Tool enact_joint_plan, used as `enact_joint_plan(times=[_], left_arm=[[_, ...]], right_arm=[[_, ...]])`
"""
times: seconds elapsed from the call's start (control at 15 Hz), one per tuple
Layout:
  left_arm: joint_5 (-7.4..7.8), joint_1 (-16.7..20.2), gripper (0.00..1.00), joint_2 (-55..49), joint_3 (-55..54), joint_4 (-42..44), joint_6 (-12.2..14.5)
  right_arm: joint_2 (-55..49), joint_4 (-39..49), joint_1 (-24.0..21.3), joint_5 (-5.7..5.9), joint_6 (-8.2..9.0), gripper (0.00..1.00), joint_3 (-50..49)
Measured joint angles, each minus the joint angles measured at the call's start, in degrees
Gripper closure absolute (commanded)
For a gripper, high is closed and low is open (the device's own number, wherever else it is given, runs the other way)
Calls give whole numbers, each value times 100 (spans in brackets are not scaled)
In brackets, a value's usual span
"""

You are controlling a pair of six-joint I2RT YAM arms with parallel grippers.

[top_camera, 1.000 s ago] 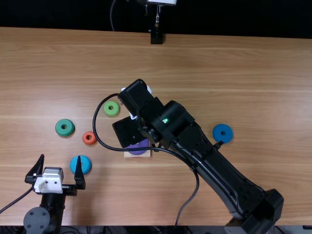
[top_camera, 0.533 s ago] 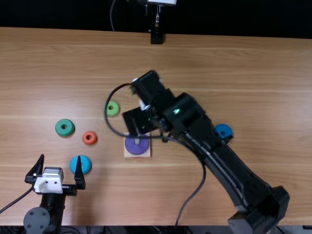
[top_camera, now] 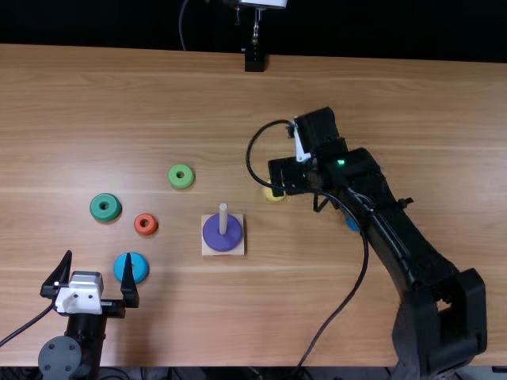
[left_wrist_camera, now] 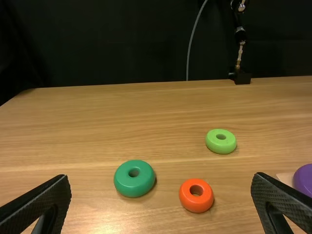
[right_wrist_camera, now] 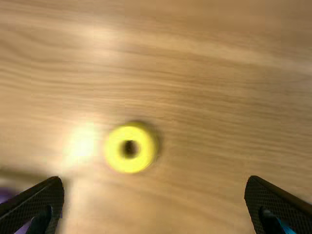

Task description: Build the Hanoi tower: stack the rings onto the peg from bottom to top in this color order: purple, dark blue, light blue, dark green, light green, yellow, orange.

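The purple ring [top_camera: 222, 236] lies around the peg [top_camera: 223, 214] on its square base [top_camera: 207, 249]. My right gripper [top_camera: 305, 170] is right of and beyond the peg, by the partly covered yellow ring [top_camera: 274, 195]; in the right wrist view my right gripper [right_wrist_camera: 155, 183] stands open, the yellow ring [right_wrist_camera: 129, 147] ahead of its fingers. My left gripper [top_camera: 98, 261], also open [left_wrist_camera: 161, 180], is at the near left, its right finger beside the light blue ring [top_camera: 139, 270]. The dark blue ring [top_camera: 352, 224] is mostly hidden by the right arm.
On the left half lie the dark green ring [top_camera: 105, 207], the orange ring [top_camera: 146, 224] and the light green ring [top_camera: 181, 176]. The right arm's cable loops over the table right of the peg. A black stand [top_camera: 254, 62] is at the far edge.
The right arm has swung right, off the base and purple ring, uncovering the peg and part of the yellow ring while covering most of the dark blue one. The left arm has stayed still.
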Motion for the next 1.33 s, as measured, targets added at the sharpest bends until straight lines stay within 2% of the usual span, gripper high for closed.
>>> enact_joint_plan(times=[0.13, 0.33, 0.53, 0.73, 1.07, 1.33], left_arm=[[0, 0, 0, 0, 0, 0, -4], [-2, 0, 0, 0, 0, 0, -2], [-4, 0, 0, 0, 0, 0, -2], [0, 0, 0, 0, 0, 0, -4], [0, 0, 0, 0, 0, 0, -4], [-2, 0, 0, 0, 0, 2, -4]], right_arm=[[-170, 1029, -584, 0, -42, 0, -999], [-671, 1344, -1137, 9, -79, 0, -1502], [-734, 1261, -1224, 7, -120, 0, -1652], [-734, 699, -1266, -4, -278, 0, -1788], [-734, 684, -1657, -13, -356, 0, -1823], [-734, 682, -1703, -28, -448, 0, -1969]])
